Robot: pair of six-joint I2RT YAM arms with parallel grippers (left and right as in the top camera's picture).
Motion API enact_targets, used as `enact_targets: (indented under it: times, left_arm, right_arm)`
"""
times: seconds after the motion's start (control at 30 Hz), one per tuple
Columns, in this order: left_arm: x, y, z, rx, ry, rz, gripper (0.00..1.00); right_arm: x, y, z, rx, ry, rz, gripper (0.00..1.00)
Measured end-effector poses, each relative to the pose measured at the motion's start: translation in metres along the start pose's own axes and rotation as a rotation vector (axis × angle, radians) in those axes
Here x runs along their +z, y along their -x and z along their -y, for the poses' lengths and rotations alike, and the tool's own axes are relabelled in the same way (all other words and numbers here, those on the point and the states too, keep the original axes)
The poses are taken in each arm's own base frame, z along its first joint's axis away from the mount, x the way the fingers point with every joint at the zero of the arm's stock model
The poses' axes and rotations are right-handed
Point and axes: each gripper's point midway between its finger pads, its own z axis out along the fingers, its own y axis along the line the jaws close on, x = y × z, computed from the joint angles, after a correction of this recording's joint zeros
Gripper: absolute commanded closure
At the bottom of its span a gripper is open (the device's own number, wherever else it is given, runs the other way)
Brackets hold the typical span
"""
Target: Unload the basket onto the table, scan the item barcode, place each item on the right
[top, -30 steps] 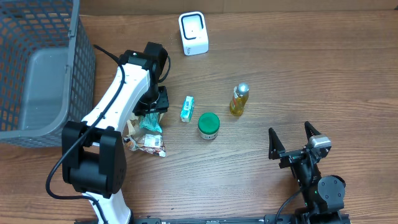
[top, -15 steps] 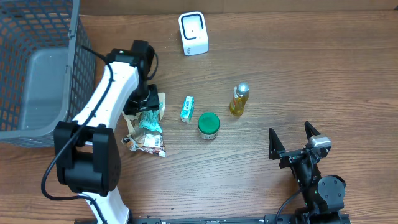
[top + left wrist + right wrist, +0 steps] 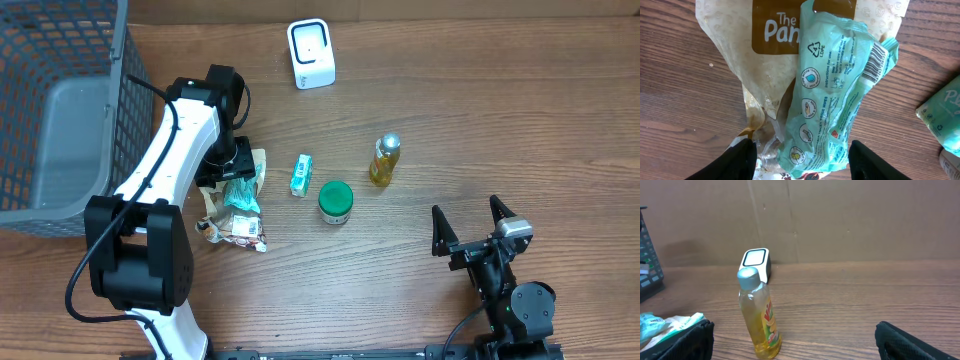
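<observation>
Wood-grain tabletop (image 3: 520,120) fills the overhead view, with a grey basket (image 3: 90,60) in the far left corner and the white scanner (image 3: 311,54) at the far edge. My left pincer (image 3: 238,172) hangs over a mint-green pouch (image 3: 241,197) that lies on a crumpled paper bag (image 3: 212,207), with a crinkled wrapper (image 3: 240,231) just beside them. A small box (image 3: 301,174), a green-lidded jar (image 3: 335,201) and a yellow bottle (image 3: 385,160) sit to the pouch's right. My right pincer (image 3: 467,212) is parked well apart, near the front edge, its jaws spread wide.

From the left wrist, the fingers stand apart on either side of the pouch's near end, clamping nothing. Its barcode (image 3: 875,62) faces up near the far corner. I judge this to be the pick-up step. Next I must close on the pouch alone, lift it, then turn the barcode toward the scanner. The bag underneath could snag and come up too.

From the right wrist, I see the bottle, the scanner behind it and a cardboard wall (image 3: 865,220). Nothing blocks the pouch's route.
</observation>
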Motion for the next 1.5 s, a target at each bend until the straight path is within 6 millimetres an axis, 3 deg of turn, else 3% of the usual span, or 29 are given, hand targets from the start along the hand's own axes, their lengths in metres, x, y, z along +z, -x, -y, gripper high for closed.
enact_targets:
  times: [0.37, 0.57, 0.7, 0.77, 0.97, 1.23, 1.5]
  left_arm:
    - [0.007, 0.006, 0.005, 0.000, -0.019, 0.028, 0.48]
    - [0.022, -0.005, 0.002, 0.006, -0.010, -0.008, 0.61]
    - [0.025, -0.006, 0.002, 0.010, -0.011, -0.011, 0.77]
    - [0.026, -0.005, 0.003, 0.013, -0.012, -0.009, 0.96]
    - [0.025, -0.007, 0.007, 0.020, -0.036, -0.018, 0.96]
    - [0.008, 0.004, 0.034, 0.024, -0.182, 0.005, 0.96]
    - [0.005, -0.003, 0.059, 0.085, -0.207, 0.014, 0.96]
  right_arm:
    - [0.000, 0.000, 0.000, 0.000, 0.000, 0.000, 0.00]
    - [0.000, 0.000, 0.000, 0.000, 0.000, -0.001, 0.00]
    - [0.000, 0.000, 0.000, -0.001, 0.000, 0.000, 0.00]
    - [0.000, 0.000, 0.000, 0.000, 0.000, 0.000, 0.00]
    - [0.000, 0.000, 0.000, -0.001, 0.000, -0.001, 0.00]
    - [0.000, 0.000, 0.000, -0.001, 0.000, 0.000, 0.00]
    - [0.000, 0.000, 0.000, 0.000, 0.000, -0.001, 0.00]
